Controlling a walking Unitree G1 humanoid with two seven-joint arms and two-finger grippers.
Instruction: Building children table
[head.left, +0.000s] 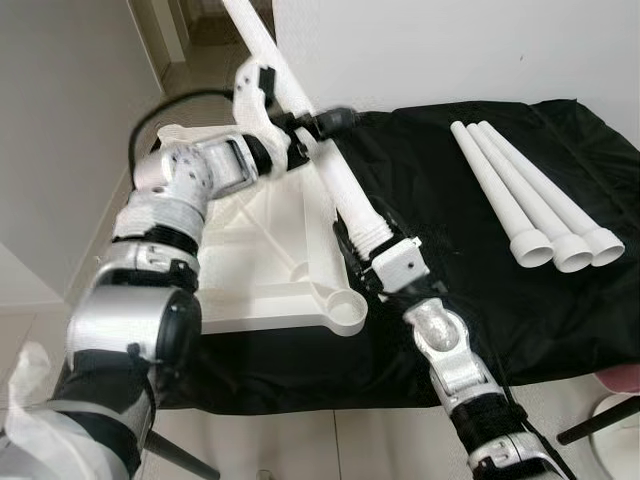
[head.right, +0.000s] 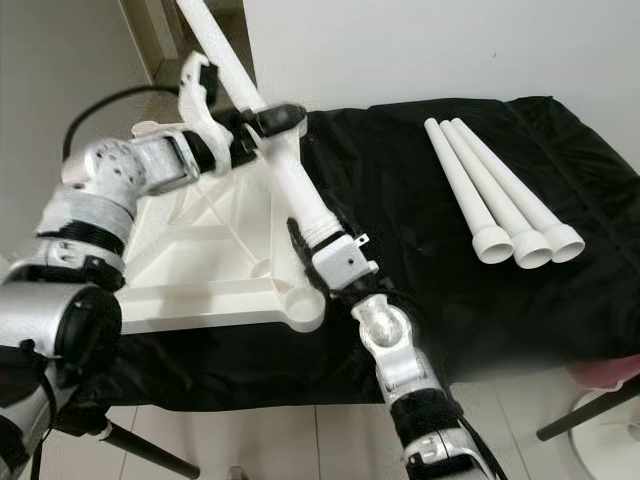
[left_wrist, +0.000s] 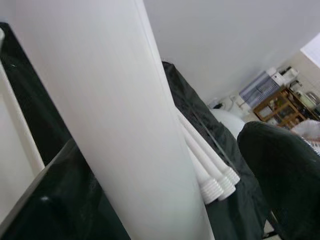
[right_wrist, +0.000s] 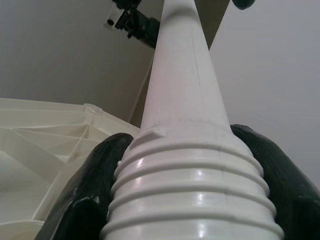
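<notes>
Aloft, table leg (head.left: 340, 180) between both grippers

Table draped in black fabric cloth (head.left: 450, 300) carries everything. White plastic tabletop panel (head.left: 255, 270), upside down with ribbed underside and round corner socket showing, lies on the cloth's left part. Three loose white tapered plastic legs (head.left: 525, 205) lie side by side, touching, on the right part.

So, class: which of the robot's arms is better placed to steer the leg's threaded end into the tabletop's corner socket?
Probably the right. The right gripper grips the leg at its threaded end, just above the tabletop socket; the left gripper is open around the shaft higher up.
</notes>
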